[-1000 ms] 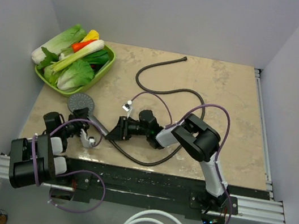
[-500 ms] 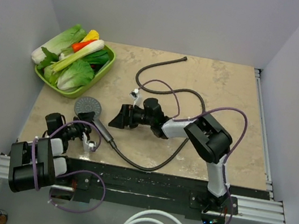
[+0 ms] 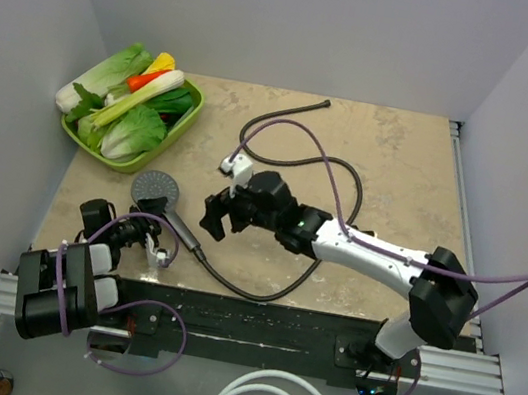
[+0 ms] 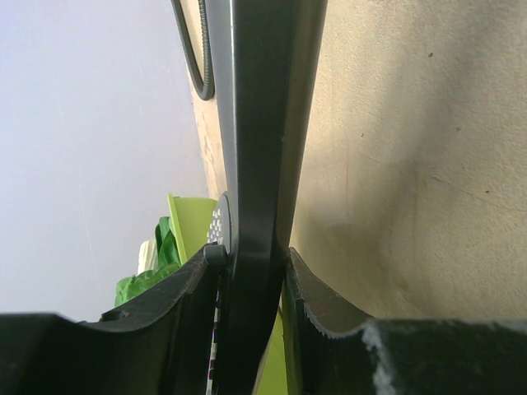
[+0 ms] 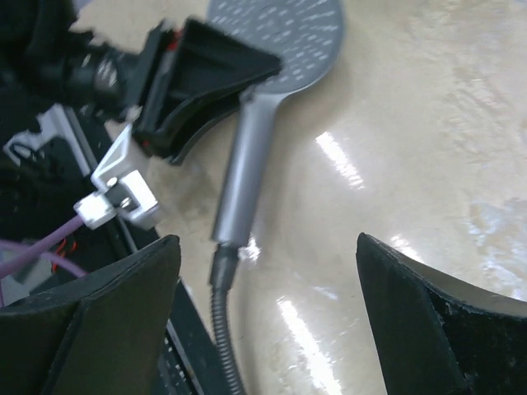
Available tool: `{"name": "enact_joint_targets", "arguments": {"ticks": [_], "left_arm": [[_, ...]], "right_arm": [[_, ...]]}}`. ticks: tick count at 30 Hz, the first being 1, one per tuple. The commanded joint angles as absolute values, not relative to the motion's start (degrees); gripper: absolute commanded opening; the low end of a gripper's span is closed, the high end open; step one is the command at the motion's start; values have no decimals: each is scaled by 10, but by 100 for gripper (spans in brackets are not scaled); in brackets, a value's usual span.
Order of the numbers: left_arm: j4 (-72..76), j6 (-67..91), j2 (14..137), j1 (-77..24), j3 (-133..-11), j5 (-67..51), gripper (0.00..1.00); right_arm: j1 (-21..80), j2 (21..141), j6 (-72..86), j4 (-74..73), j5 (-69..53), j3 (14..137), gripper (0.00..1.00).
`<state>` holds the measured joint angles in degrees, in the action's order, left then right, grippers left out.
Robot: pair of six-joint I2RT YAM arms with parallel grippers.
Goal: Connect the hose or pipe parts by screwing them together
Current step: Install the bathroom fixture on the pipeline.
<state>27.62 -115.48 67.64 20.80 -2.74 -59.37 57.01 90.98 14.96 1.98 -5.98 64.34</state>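
Clamping shower head (image 3: 152, 183) in left gripper (image 3: 154, 238), holding right gripper (image 3: 218, 213) open and empty, seemingly finishing the hose (image 3: 258, 293) joint.

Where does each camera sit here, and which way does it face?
Top external: above and behind the arm bases, looking down on the table; both arms show.
Left wrist: on the left gripper, looking along the shower head it clamps; both fingers show.
Right wrist: on the right gripper, looking down at the shower head; open fingers show.
Shared: all three show the shower head.
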Motion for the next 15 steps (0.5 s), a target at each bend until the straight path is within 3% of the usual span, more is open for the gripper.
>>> {"name": "enact_joint_targets", "arguments": {"ticks": [1,15], "left_arm": [[304,-1562,677,207,142,-628,0],[294,-1562,663,207,142,-631,0]], "right_arm": [[662,916,74,-86,64,664,88],[754,992,61,-41,188,679,80]]}}
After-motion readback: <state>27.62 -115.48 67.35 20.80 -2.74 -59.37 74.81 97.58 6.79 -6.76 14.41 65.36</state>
